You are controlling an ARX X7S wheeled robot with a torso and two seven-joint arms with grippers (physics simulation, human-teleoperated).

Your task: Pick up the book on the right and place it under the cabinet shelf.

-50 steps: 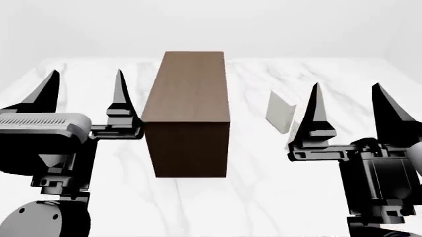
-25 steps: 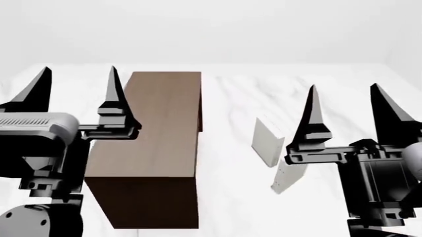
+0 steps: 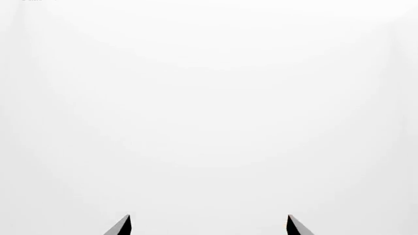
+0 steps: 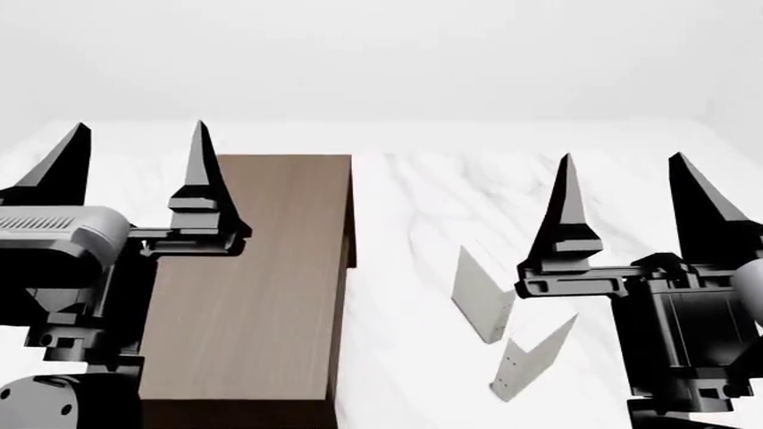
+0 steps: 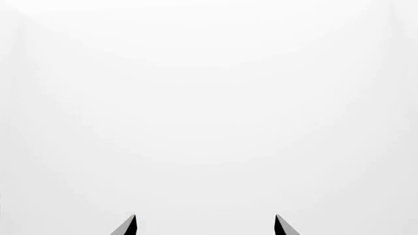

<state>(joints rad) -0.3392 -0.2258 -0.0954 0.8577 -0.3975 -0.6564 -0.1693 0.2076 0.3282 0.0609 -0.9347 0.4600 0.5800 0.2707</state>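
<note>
The book (image 4: 533,359) stands on the marble table (image 4: 406,223), right of the cabinet (image 4: 256,286) and apart from it, nearer the camera than a thicker book (image 4: 481,284). The right gripper (image 4: 620,170) hangs above and beyond the book, jaws spread, grasping nothing. The left gripper (image 4: 134,143) hovers over the cabinet's left edge, likewise spread and empty. Both wrist views show only blank white past the fingertips (image 3: 124,224)

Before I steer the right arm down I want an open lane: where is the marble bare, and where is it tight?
Bare marble table runs between the cabinet shelf and the two books, and beyond them toward the far edge. It is tight where the book stands close to the thicker book, just beside the right gripper.
</note>
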